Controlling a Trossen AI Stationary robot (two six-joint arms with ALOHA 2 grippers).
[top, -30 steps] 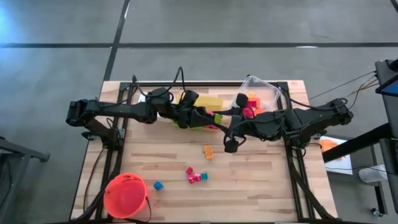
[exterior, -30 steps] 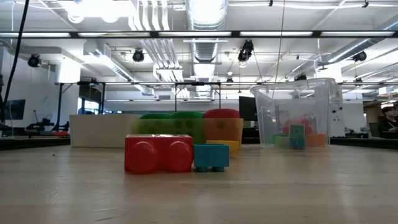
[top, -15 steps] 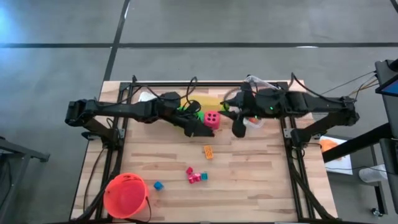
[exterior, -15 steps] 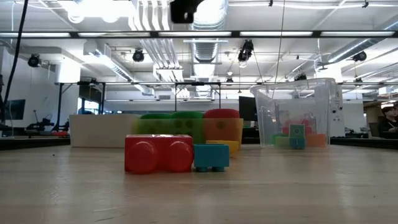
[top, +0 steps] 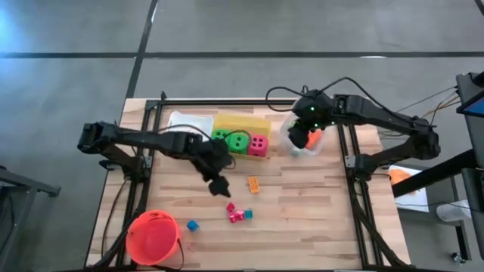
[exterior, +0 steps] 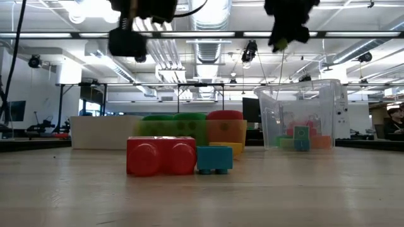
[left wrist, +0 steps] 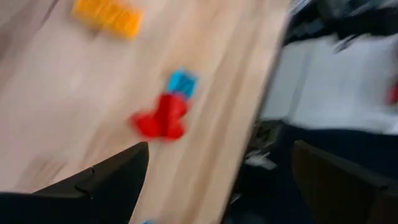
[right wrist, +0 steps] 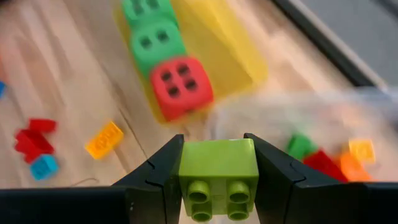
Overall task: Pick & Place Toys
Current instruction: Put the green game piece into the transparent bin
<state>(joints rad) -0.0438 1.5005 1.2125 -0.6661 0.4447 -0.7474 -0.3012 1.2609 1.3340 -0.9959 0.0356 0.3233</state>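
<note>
My right gripper point(top: 297, 142) hangs over the near left edge of the clear bin point(top: 316, 143), shut on a lime green block point(right wrist: 217, 167). My left gripper point(top: 220, 186) stands open above the table's middle, tipped down, with nothing between its fingers; in its wrist view a red block point(left wrist: 160, 118), a blue block point(left wrist: 182, 82) and an orange block point(left wrist: 109, 15) lie on the table ahead. Two green dice point(top: 230, 139) and a pink-red die point(top: 259, 145) rest inside the yellow bin point(top: 242, 123). My right gripper pinches the lime block by two opposite side faces point(right wrist: 184, 163) between its two fingers. The block's studs point(right wrist: 199, 194) face back toward the wrist. The fingers slant down, and the block is lifted clear above the bin's edge.
An orange block point(top: 253, 183), a red and blue cluster point(top: 238, 214) and a lone blue block point(top: 192, 225) lie on the near half of the table. The orange-red bucket point(top: 153, 237) stands at the near left corner, and a white bin point(top: 184, 121) at the far left. The clear bin holds several blocks.
My right gripper has swung from the table's middle toward the far right and now hangs over the clear bin, rolling as it went and still shut on the lime block. My left gripper has moved from beside the dice toward the near edge, sinking and tipping downward.
</note>
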